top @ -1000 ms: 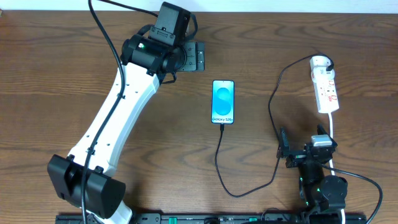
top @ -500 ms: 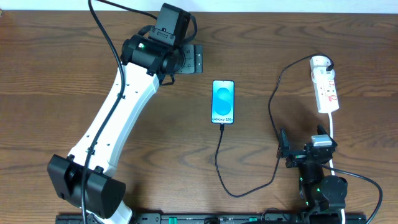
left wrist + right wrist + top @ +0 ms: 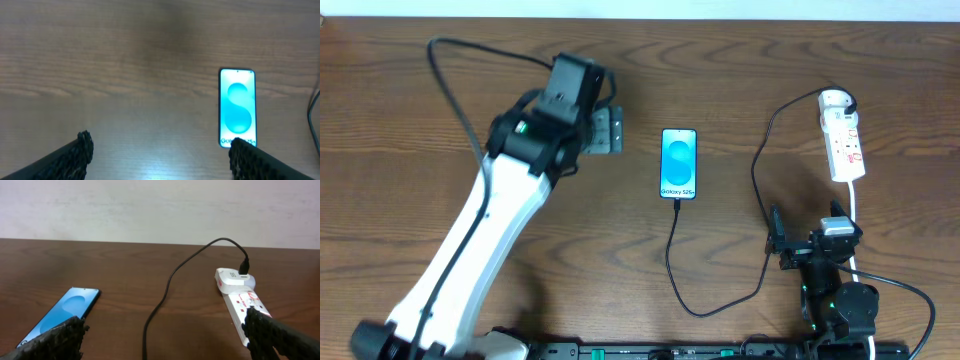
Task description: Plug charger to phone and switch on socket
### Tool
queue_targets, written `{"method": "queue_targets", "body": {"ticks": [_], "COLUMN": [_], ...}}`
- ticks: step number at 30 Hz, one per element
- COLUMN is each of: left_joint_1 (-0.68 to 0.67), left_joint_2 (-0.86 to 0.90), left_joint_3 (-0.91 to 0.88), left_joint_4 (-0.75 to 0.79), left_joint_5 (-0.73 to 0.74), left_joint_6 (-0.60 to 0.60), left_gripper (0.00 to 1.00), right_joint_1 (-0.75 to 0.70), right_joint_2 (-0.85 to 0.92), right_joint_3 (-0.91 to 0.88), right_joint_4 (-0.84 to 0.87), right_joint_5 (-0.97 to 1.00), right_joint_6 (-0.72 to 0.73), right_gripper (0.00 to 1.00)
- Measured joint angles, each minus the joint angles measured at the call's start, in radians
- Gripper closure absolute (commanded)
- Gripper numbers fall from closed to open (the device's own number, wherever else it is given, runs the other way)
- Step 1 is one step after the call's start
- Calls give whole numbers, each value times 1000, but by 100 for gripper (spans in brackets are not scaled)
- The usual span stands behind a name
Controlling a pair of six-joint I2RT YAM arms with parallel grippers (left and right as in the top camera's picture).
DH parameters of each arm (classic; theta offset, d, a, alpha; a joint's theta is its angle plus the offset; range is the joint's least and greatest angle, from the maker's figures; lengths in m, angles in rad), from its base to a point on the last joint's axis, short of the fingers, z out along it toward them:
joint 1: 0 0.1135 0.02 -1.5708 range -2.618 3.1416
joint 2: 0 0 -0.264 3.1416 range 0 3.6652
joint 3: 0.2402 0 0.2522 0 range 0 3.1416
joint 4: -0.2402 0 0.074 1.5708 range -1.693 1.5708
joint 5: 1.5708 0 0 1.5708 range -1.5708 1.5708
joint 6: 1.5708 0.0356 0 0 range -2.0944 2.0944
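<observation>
The phone (image 3: 679, 163) lies flat mid-table with its light-blue screen up; it also shows in the left wrist view (image 3: 237, 107) and the right wrist view (image 3: 64, 309). The charger cable (image 3: 672, 255) runs from the phone's near end, loops right and up to its white adapter in the socket (image 3: 844, 140), a white power strip at the right, also in the right wrist view (image 3: 242, 300). My left gripper (image 3: 602, 131) is open and empty, left of the phone. My right gripper (image 3: 778, 240) is open and empty near the front right, below the socket.
The socket's white cord (image 3: 855, 215) runs down toward my right arm's base (image 3: 838, 300). The left arm (image 3: 490, 230) stretches diagonally over the left half of the table. A pale wall (image 3: 160, 210) stands behind the table's far edge.
My left gripper has drawn back to the left and toward the front, away from the phone's far side. The right arm, phone and cable have not moved.
</observation>
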Motion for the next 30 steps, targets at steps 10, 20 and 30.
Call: {"method": "queue_targets", "body": {"ticks": [10,20,30], "left_joint_1": [127,232,294], "left_joint_2": [-193,-412,-648], "left_joint_3": [-277,-504,-765], "left_joint_4": [180,267,441], "left_joint_5": [199,295,298], "left_joint_6": [193,234,237], "left_gripper": [11,11,11], "right_joint_1": [0,0,0], "right_joint_2": [0,0,0], "right_joint_3": [0,0,0], "right_joint_4": [0,0,0], "right_joint_5": [0,0,0], "right_joint_6": [0,0,0], "right_gripper": [1,1,1]}}
